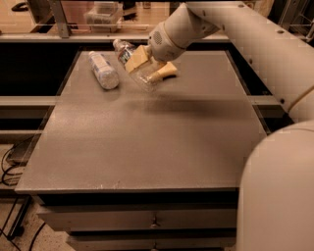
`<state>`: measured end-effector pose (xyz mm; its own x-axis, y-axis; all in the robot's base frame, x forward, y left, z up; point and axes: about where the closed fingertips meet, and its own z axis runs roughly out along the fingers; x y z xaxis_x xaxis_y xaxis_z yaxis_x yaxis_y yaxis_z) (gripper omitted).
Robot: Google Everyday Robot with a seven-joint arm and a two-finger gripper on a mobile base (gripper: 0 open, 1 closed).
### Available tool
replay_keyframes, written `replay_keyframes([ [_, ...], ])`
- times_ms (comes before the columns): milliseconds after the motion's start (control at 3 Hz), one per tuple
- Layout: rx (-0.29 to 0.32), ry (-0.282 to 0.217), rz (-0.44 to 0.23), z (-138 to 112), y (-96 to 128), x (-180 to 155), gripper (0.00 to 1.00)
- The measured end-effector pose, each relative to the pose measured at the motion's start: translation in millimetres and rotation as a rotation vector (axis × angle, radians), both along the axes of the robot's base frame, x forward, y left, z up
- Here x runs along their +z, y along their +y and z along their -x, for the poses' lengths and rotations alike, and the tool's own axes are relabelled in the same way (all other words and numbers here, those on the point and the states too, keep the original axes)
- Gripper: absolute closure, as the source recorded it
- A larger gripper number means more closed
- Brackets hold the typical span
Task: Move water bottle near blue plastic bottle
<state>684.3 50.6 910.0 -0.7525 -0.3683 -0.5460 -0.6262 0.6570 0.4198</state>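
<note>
One water bottle (126, 53) between opening jaws, near blue plastic bottle (103, 70), labels unreadable

A grey, finely speckled tabletop (142, 147) fills most of the view, its near edge scuffed and its far edge meeting a dark gap. A soft shadow lies across its far half. Below the near edge sit drawer fronts (98, 220), one with a small central pull (154, 224). At the left edge, black cables (9, 166) trail over a pale speckled floor. Beyond the far edge, a metal frame post (59, 18) and a clear plastic bin (103, 13) stand in warm, orange-toned light. The gripper (149, 68) is above the far edge, left of centre.
</note>
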Motion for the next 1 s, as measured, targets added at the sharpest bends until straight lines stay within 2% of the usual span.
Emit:
replay_keyframes([
  [333,0.000,0.016,-0.028,-24,11,-5,0.15],
  [667,0.027,0.026,-0.064,-35,32,-5,0.00],
  [1000,0.027,0.026,-0.064,-35,32,-5,0.00],
])
